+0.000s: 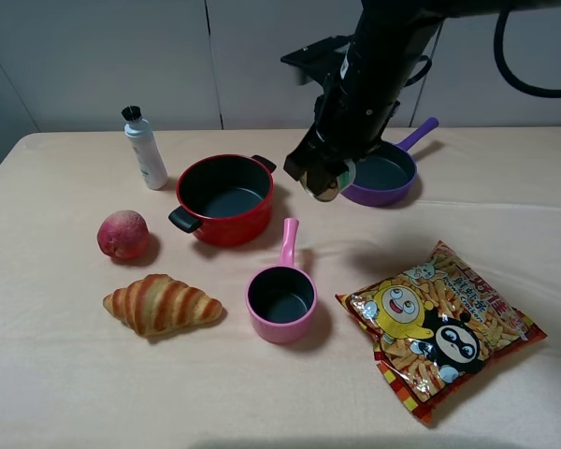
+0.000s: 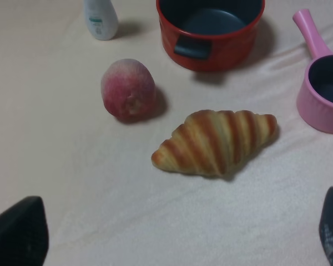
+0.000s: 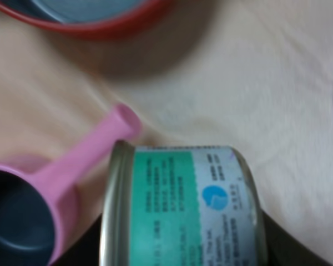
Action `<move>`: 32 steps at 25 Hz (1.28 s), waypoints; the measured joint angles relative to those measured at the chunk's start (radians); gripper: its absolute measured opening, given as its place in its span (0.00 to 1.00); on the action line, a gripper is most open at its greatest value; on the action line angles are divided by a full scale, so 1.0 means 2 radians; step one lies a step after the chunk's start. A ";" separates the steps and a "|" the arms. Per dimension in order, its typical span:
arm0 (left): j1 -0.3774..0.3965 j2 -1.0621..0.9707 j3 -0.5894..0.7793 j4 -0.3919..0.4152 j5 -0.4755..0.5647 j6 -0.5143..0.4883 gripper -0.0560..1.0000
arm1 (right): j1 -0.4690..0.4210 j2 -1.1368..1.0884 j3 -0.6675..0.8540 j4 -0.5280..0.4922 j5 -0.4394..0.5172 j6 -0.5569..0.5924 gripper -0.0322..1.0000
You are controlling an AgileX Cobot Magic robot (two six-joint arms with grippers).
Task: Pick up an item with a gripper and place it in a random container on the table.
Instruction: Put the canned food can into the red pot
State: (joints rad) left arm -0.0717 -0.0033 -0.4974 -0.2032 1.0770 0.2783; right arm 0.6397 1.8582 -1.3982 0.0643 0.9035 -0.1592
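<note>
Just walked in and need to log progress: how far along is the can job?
Done: the tin can is up off the table, gripped by the right gripper. In hand: it hangs in the air to one side of the red pot. Left: move over the empty pot and release.

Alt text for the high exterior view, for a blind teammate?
The black right gripper holds a small round tin can aloft between a red pot and a purple pan. Pink saucepan, croissant, peach, white bottle and snack bag lie on the beige table.
</note>
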 joint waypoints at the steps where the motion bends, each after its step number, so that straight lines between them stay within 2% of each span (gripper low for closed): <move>1: 0.000 0.000 0.000 0.000 0.000 0.000 0.99 | 0.006 0.002 -0.012 0.000 0.008 -0.002 0.31; 9: 0.000 0.000 0.000 0.000 0.000 0.000 0.99 | 0.043 0.040 -0.112 -0.002 0.049 -0.022 0.31; 19: 0.000 0.000 0.000 0.000 0.000 0.000 0.99 | 0.064 0.125 -0.243 0.009 0.087 -0.051 0.31; 26: 0.000 0.000 0.000 0.000 0.000 0.000 0.99 | 0.073 0.166 -0.301 0.051 0.081 -0.096 0.31; 32: 0.000 0.000 0.000 0.000 0.000 0.000 0.99 | 0.075 0.199 -0.313 0.094 0.032 -0.138 0.31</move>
State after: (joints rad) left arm -0.0717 -0.0033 -0.4974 -0.2032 1.0770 0.2783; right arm 0.7905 2.2563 -2.0236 0.2532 0.9677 -0.4347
